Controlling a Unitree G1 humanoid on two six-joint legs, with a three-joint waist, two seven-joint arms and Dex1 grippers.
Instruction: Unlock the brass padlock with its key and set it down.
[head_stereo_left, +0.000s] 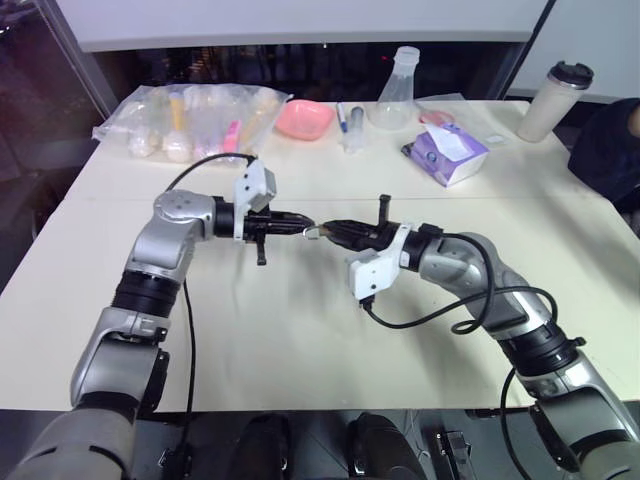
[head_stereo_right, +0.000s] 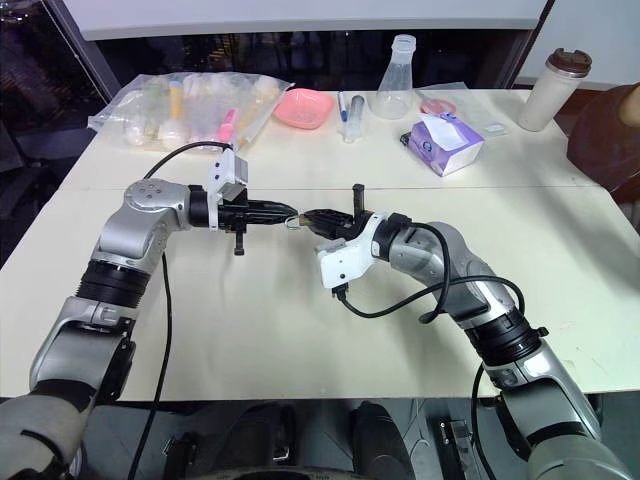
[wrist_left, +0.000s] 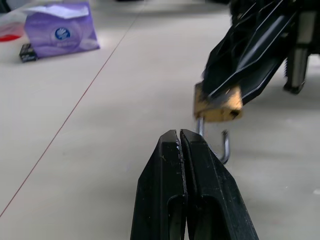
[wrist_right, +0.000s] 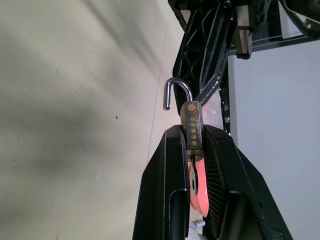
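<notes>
Brass padlock held open above the table
The right gripper (wrist_right: 192, 150) pinches the brass padlock (wrist_right: 192, 125), its shackle sprung free; the left gripper (wrist_left: 180, 137) has its fingers pressed together just beside.

**Open worktop up front, clutter along the far edge**

A broad bare stretch of the worktop (head_stereo_left: 300, 330) is left free beneath and in front of both arms, and room for passage is found on either side. The middle is taken up by the left pincer (head_stereo_left: 300, 226) and the right pincer (head_stereo_left: 328, 231), held tip to tip above the surface, with the padlock (wrist_left: 218, 106) pinched in the right one, its shackle swung open toward the left tips. A black cable (head_stereo_left: 440, 310) is looped out beside the right forearm. The far edge is blocked by a plastic bag (head_stereo_left: 195, 120), a pink bowl (head_stereo_left: 304, 118), a flask (head_stereo_left: 398, 92), a tissue pack (head_stereo_left: 450, 155) and a tumbler (head_stereo_left: 555, 100).
</notes>
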